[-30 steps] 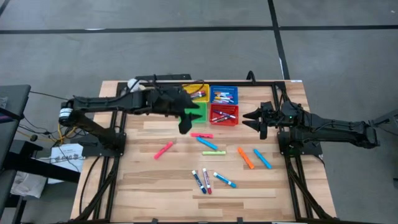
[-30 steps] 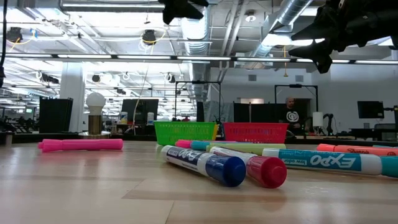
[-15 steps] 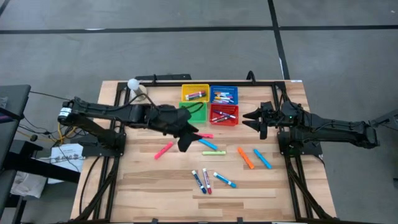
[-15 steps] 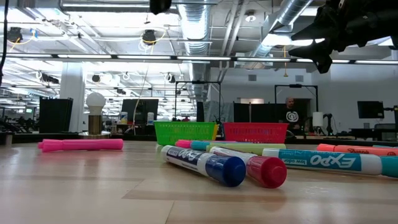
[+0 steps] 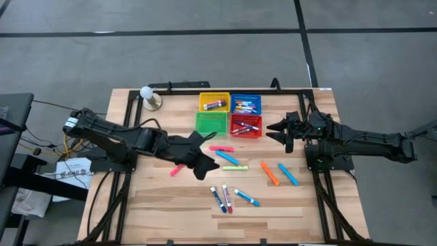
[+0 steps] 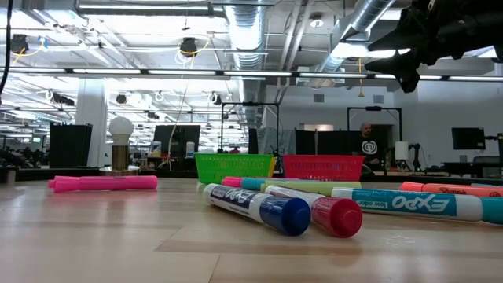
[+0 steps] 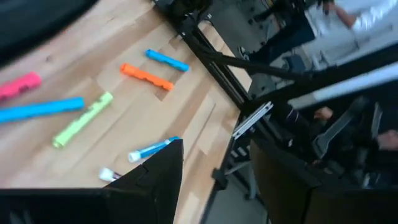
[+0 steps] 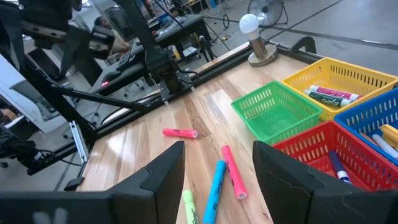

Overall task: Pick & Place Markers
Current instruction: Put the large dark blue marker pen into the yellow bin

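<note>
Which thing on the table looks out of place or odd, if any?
Nothing is damaged or spilled. The green basket looks empty, while the yellow basket, blue basket and red basket hold markers. Loose markers lie scattered on the table at different angles.

Baskets (image 5: 229, 113): yellow, blue, green, red mesh. Markers (image 5: 232, 176): pink, blue, lime, orange, some white-barrelled. Table (image 5: 273, 205) light wood, black frame. Arms dark.

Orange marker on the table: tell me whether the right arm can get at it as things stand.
Probably yes. The orange marker lies alone on bare wood, near the right gripper, which hangs open above the table. The blue marker beside it lies apart, and the left gripper is farther off.
</note>
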Tool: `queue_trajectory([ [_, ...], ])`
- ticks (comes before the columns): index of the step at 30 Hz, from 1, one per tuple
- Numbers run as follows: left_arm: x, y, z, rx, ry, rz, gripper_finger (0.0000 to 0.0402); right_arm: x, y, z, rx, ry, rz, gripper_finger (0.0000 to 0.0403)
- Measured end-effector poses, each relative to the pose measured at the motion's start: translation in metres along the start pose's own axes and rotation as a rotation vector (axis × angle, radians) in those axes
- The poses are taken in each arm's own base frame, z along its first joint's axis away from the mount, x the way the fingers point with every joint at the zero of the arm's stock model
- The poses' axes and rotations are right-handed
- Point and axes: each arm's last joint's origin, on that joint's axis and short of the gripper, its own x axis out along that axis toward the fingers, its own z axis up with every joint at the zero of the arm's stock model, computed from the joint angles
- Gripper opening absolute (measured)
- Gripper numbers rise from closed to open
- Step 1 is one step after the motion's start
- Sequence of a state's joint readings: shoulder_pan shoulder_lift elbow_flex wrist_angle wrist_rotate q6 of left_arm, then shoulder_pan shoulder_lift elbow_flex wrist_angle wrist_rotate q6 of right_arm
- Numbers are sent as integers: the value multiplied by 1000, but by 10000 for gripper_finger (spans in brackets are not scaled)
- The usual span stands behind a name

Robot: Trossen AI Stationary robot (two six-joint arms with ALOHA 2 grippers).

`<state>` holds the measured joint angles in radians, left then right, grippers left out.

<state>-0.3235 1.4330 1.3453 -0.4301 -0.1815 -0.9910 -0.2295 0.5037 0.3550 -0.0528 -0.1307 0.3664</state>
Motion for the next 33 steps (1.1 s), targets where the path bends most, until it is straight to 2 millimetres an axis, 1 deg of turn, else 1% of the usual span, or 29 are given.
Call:
queue_trajectory([
  [3,-2,-4,-6,-84,-25,11,186,0,0,0,0,0,0,178],
  [7,1,-7,-15,-176,-49,33,186,0,0,0,0,0,0,178],
  [11,13,-8,-25,-266,-26,52,186,0,0,0,0,-1,0,178],
  [16,26,-6,-34,-257,44,63,186,0,0,0,0,-1,-1,178],
  [22,25,-7,-33,-138,63,45,186,0,0,0,0,0,0,178],
  [30,24,-15,-24,-178,-34,-38,186,0,0,0,0,-1,-1,178],
  [33,24,-15,-24,-244,-41,-34,186,0,0,0,0,-1,-1,178],
])
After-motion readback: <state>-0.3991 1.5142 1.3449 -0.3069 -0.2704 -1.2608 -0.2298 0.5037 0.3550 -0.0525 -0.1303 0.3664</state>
